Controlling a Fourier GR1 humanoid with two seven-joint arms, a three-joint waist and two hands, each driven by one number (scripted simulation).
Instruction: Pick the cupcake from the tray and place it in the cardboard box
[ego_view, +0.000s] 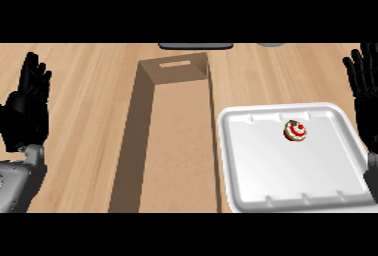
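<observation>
Pale wood grain runs across the table (81, 165) beneath us. At the far left our left hand (26, 107) rests near the edge, fingers (33, 75) straight and pointing up, released and holding nothing; its grey forearm (18, 185) comes in from the lower corner.

To the right of those fingers, well apart from them, lies the long cardboard box (177, 150), open at the top, with a slot cut in its far end wall. Beyond that end wall a dark object (196, 45) shows at the table's far edge; we cannot tell what it is.

Just beside the box on its right sits the white tray (295, 175), its left rim close against the box wall. The cupcake (296, 131), brown with red and white on top, lies in the tray's far part, untouched.

At the far right our right hand (364, 95) stands beside the tray, fingers (362, 62) straight and upward, released too. The cupcake lies left of this hand, apart from it.
</observation>
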